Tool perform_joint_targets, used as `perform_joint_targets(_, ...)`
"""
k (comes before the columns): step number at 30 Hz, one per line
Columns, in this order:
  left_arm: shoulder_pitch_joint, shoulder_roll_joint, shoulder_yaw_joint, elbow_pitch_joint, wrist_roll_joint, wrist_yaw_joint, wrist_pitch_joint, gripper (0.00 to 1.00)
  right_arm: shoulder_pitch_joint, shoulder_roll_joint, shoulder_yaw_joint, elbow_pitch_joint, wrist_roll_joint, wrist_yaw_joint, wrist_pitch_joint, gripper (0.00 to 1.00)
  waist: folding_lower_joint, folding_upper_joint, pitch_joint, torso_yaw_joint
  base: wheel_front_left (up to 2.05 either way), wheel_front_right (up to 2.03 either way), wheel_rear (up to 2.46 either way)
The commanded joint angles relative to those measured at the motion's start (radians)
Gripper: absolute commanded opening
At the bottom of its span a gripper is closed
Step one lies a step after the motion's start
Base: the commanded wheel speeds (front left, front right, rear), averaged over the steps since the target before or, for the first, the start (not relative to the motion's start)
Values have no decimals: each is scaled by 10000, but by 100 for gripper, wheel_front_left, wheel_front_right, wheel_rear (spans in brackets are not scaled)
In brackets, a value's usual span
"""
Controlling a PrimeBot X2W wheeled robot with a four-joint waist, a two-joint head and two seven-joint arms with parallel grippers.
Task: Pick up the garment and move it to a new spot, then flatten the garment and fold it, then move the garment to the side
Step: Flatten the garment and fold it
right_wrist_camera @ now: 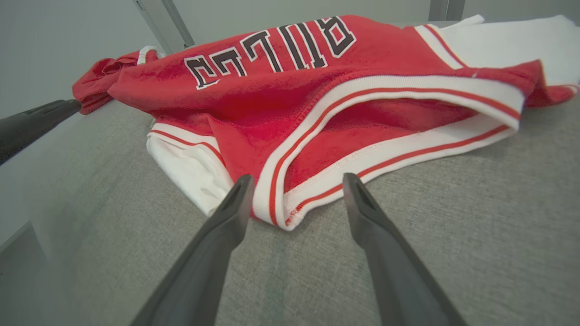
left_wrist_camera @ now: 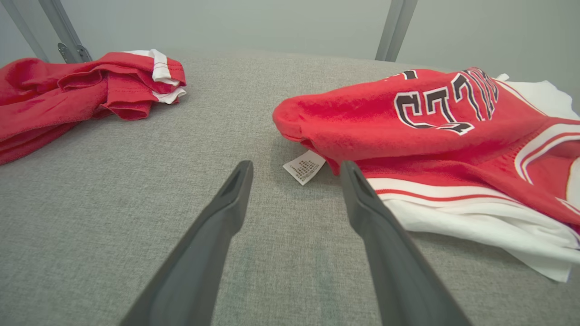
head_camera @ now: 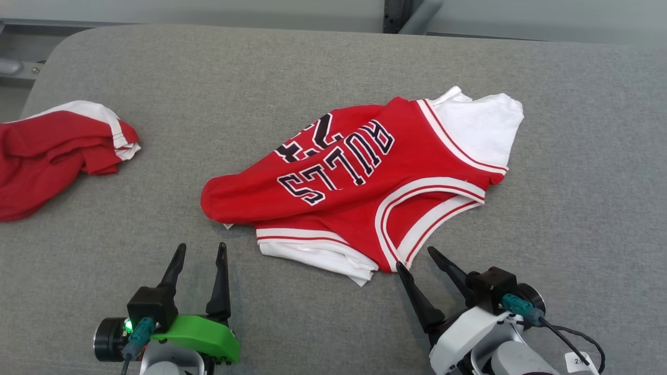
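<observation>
The garment (head_camera: 359, 177) is a red jersey with white trim, black lettering and white sleeves, lying crumpled in the middle of the grey padded table (head_camera: 312, 73). My left gripper (head_camera: 200, 251) stands open just short of its near left corner, nothing between the fingers. In the left wrist view the garment (left_wrist_camera: 408, 117) and its white label (left_wrist_camera: 304, 166) lie just beyond the left gripper (left_wrist_camera: 295, 168). My right gripper (head_camera: 418, 257) is open at the garment's near trimmed edge; in the right wrist view that edge (right_wrist_camera: 281, 213) lies between the open fingers of the right gripper (right_wrist_camera: 294, 181).
A second red and white cloth (head_camera: 52, 151) lies bunched at the table's left edge, also seen in the left wrist view (left_wrist_camera: 77, 95). Bare grey padding stretches to the right and at the back. A metal frame (head_camera: 401, 15) stands behind the table.
</observation>
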Motion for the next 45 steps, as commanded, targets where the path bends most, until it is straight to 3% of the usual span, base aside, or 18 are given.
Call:
perform_joint_targets(1, 105, 18, -91, -60, -38, 94, 8, 100, -155, -142, 100, 131, 73, -17, -2, 100, 0, 0, 140, 262, 0, 0, 0)
perform_joint_targets(11, -151, 18, -569, -165, -335, 255, 8, 100, -803, -273, 587, 1476, 37, -18, -2, 100, 0, 0, 348, 979, 0, 0, 0)
perform_joint_targets(12, -129, 17, -581, -169, -348, 257, 8, 100, -862, -304, 615, 1618, 13, -18, 0, 84, 0, 0, 361, 1024, 0, 0, 0)
perform_joint_targets(13, -92, 16, -572, -174, -371, 273, 8, 100, -913, -346, 606, 1747, -30, -18, 10, 29, 0, 0, 373, 1052, 0, 0, 0)
perform_joint_targets(14, -56, 17, -563, -187, -379, 256, 8, 100, -946, -386, 578, 1855, -36, -18, 20, 0, 0, 0, 388, 1071, 0, 0, 0)
perform_joint_targets(18, 94, 15, -504, -220, -429, 333, 8, 100, -1018, -718, 46, 1938, -76, -30, 23, 0, 0, 0, 428, 986, 0, 0, 0)
perform_joint_targets(28, -244, 16, -734, -116, -368, 207, 8, 100, -1197, -1929, -2965, 1435, -788, -19, -2, 0, 0, 0, 452, 353, 0, 0, 0)
perform_joint_targets(34, -376, 16, -925, -47, -340, 182, 8, 100, -1283, -2262, -4307, 1709, -1314, -18, -2, 0, 0, 0, 425, 164, 0, 0, 0)
perform_joint_targets(35, -383, 17, -950, -32, -337, 177, 8, 100, -1277, -2202, -4475, 1772, -1411, -18, -2, 31, 0, 0, 410, 147, 0, 0, 0)
perform_joint_targets(36, -382, 17, -961, -16, -344, 186, 8, 100, -1292, -2118, -4648, 1773, -1429, -18, -2, 100, 0, 0, 390, 129, 0, 0, 0)
perform_joint_targets(45, -200, 16, -1026, 160, -418, 42, 8, 100, -773, -1149, -4983, 257, -1633, -18, -2, 100, 0, 0, 132, -266, 0, 0, 0)
